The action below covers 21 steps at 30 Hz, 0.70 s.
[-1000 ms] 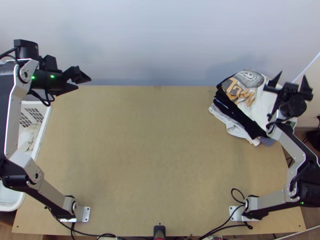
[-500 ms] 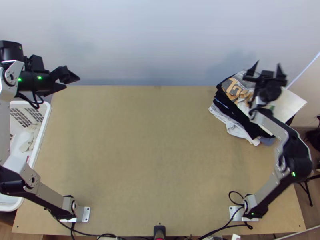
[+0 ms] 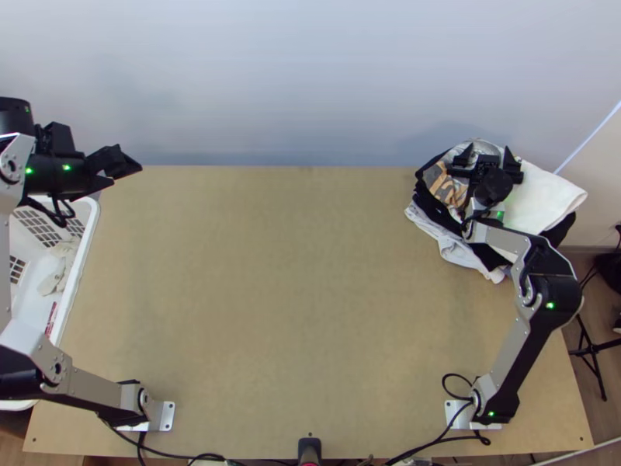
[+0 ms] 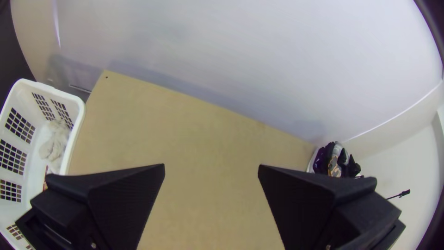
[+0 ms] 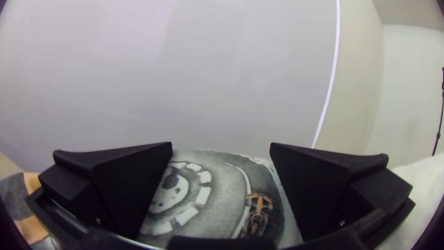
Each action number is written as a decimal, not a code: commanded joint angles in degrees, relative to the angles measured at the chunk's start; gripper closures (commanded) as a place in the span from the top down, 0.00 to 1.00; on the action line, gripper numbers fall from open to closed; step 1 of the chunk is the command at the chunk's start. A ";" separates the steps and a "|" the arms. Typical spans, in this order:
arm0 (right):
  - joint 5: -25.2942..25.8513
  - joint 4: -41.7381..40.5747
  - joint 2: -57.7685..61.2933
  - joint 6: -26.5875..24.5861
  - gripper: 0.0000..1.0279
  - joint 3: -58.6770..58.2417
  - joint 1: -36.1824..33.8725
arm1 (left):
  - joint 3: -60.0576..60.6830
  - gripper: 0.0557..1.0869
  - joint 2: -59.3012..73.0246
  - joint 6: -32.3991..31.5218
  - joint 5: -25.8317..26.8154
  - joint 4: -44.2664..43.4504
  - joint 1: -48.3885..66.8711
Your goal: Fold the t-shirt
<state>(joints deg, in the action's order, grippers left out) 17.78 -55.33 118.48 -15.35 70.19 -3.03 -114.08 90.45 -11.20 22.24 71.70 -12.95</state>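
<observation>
Printed t-shirt (image 5: 212, 185) lies bunched or folded, can't tell which, on top of the clothes pile (image 3: 456, 250). White cloth (image 3: 547, 196) also on top of the pile; can't tell if same shirt. Right hand (image 3: 487, 153) over the pile, released, fingers spread, nothing between them. Left hand (image 4: 211, 165) well apart from the pile, also released and holding nothing. Basket (image 3: 95, 221) across the worktop (image 3: 295, 272) from the pile, some cloth inside.

Step looks like settling or straightening the pile's top layer. To do it well: press lightly, keep the fingertips from snagging the print, smooth flat, then lift straight off so lower layers don't slide.
</observation>
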 commanded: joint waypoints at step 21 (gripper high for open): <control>-16.90 4.00 -79.89 20.80 0.96 -29.59 0.74 | 42.80 0.95 -43.61 -1.02 -19.51 -49.29 -11.13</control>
<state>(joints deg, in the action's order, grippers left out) 11.31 -51.27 58.00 -8.88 52.12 -2.07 -88.84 62.81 -11.55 11.09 41.60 -21.28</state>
